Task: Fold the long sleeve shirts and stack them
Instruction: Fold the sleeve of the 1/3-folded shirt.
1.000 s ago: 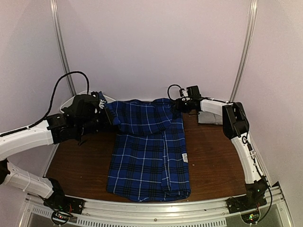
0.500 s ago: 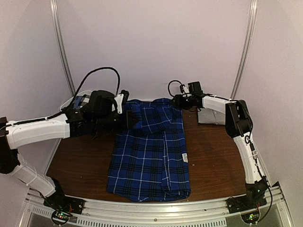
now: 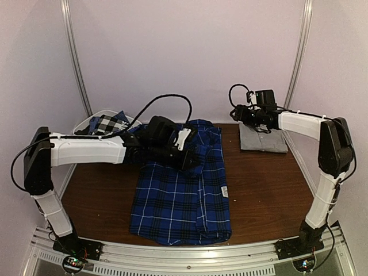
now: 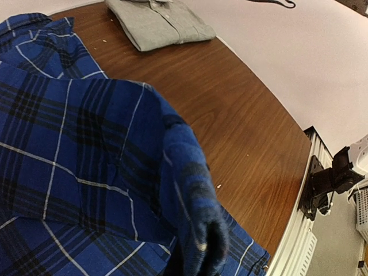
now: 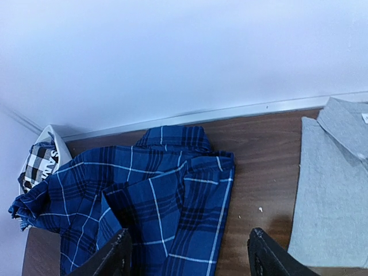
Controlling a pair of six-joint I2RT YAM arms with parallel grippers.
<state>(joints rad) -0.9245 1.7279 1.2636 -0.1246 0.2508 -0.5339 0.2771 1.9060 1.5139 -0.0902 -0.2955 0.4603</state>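
Note:
The royal-blue plaid shirt (image 3: 184, 195) lies lengthwise on the table, with its top part bunched. My left gripper (image 3: 192, 160) reaches over it from the left and is shut on a fold of the blue plaid shirt (image 4: 115, 149). The cloth drapes over the fingers and hides them. My right gripper (image 3: 238, 113) is open and empty, raised near the back wall. Its fingertips (image 5: 118, 256) frame the blue plaid shirt (image 5: 161, 201) below. The folded grey shirt (image 3: 263, 138) lies at the back right and also shows in the right wrist view (image 5: 333, 184). The black-and-white check shirt (image 3: 106, 123) sits in the basket.
The white plastic basket (image 3: 86, 122) stands at the back left corner and also shows in the right wrist view (image 5: 54, 141). Bare wood table (image 3: 264, 195) lies right of the plaid shirt. A metal rail (image 3: 190, 253) runs along the near edge.
My left gripper has swung right, from the shirt's left edge to over its middle, drawing cloth with it. My right gripper has left the shirt's top right corner and risen to the right.

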